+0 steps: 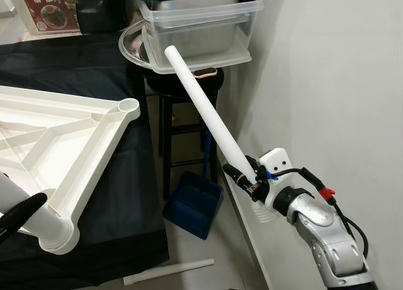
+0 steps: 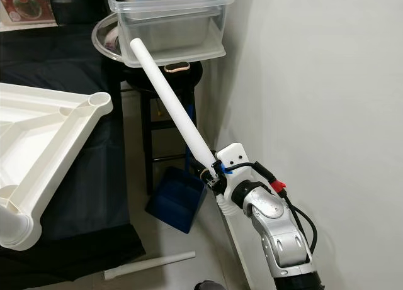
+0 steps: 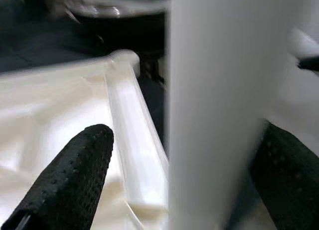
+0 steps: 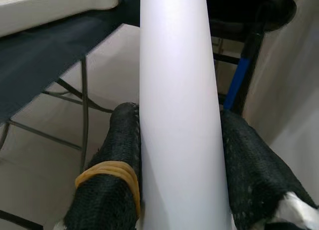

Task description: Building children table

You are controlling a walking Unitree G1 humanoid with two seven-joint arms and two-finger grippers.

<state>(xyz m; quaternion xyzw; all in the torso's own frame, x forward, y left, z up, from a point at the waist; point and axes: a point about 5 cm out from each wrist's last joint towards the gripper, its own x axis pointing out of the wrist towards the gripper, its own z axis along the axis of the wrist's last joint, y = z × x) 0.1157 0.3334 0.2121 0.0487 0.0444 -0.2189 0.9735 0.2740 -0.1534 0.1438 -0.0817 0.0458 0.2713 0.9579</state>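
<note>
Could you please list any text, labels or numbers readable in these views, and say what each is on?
Red poster behind the dark table: white characters and food pictures, too small and blurred to read.
No lettering on the white table leg or the clear tub.

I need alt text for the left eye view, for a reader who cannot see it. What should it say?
The right tool holds a long white table leg slanting up toward a clear plastic box on a black stool. An upturned white tabletop lies on a dark cloth at left; another leg lies on the floor.
</note>
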